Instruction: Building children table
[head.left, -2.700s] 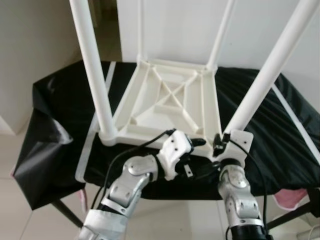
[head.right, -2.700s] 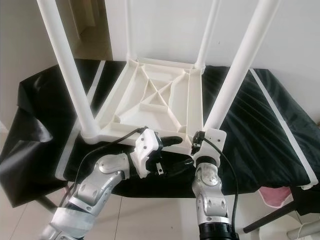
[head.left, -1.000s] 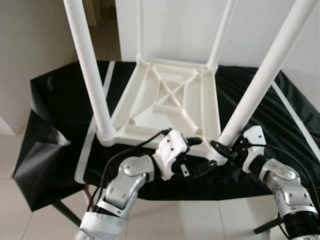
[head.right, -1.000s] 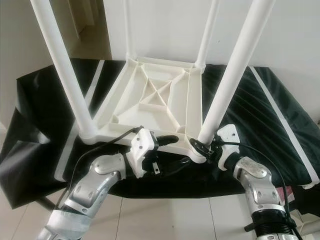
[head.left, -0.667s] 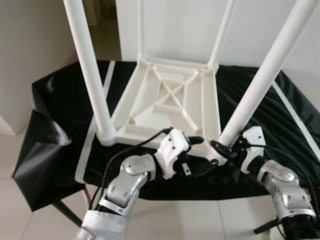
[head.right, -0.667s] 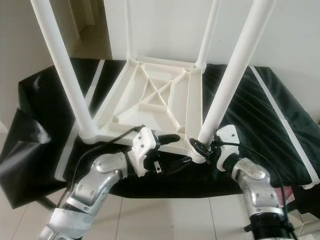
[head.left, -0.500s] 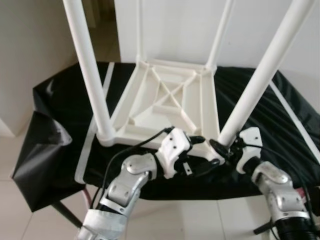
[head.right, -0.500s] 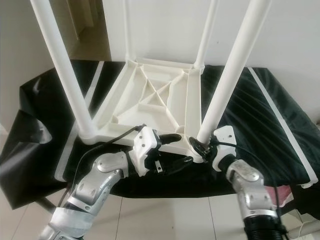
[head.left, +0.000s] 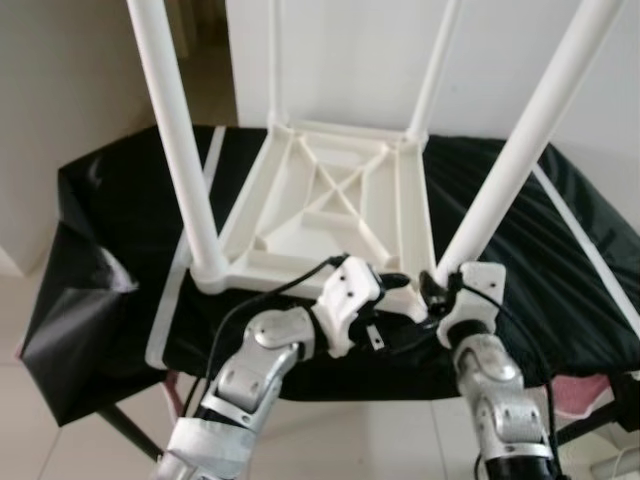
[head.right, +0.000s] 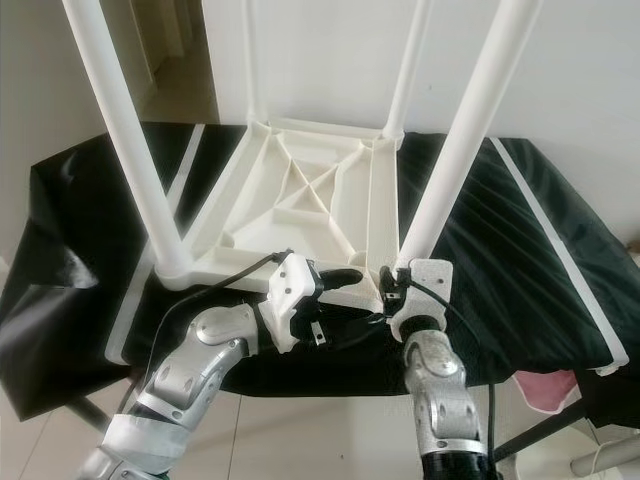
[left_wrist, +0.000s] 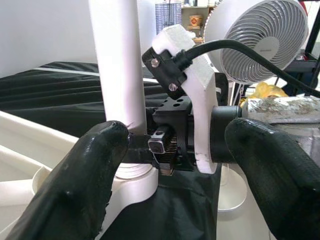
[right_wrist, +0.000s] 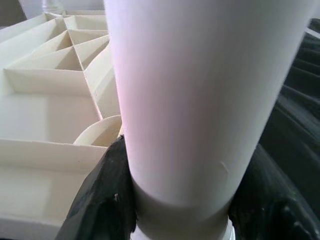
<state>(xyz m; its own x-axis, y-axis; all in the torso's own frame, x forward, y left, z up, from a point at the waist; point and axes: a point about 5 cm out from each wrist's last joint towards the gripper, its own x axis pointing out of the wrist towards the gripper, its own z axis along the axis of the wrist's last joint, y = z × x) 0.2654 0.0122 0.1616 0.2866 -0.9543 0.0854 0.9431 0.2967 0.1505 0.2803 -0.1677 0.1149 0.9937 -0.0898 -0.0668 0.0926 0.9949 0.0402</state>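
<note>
The white children's table (head.left: 330, 210) lies upside down on a black-covered worktop, its legs pointing up. My right gripper (head.left: 437, 288) is shut around the foot of the near right leg (head.left: 520, 150), just above its socket. In the right wrist view the leg (right_wrist: 200, 90) sits tight between both black fingers (right_wrist: 105, 200). My left gripper (head.left: 395, 312) stands open at the tabletop's front edge, just left of that leg. In the left wrist view its fingers (left_wrist: 80, 185) are spread wide, with the leg (left_wrist: 120, 65) and the right wrist beyond them. The near left leg (head.left: 175, 140) stands untouched.
The black cloth (head.left: 110, 220) with white tape strips (head.left: 175, 300) hangs over the worktop's edges. A white wall stands close behind. A fan (left_wrist: 260, 35) stands off to the right. Something pink (head.left: 590, 392) lies on the tiled floor at the right.
My right forearm has swung from out at the right back in below the near right leg, with the gripper staying around the leg's foot. The left arm has held still.
</note>
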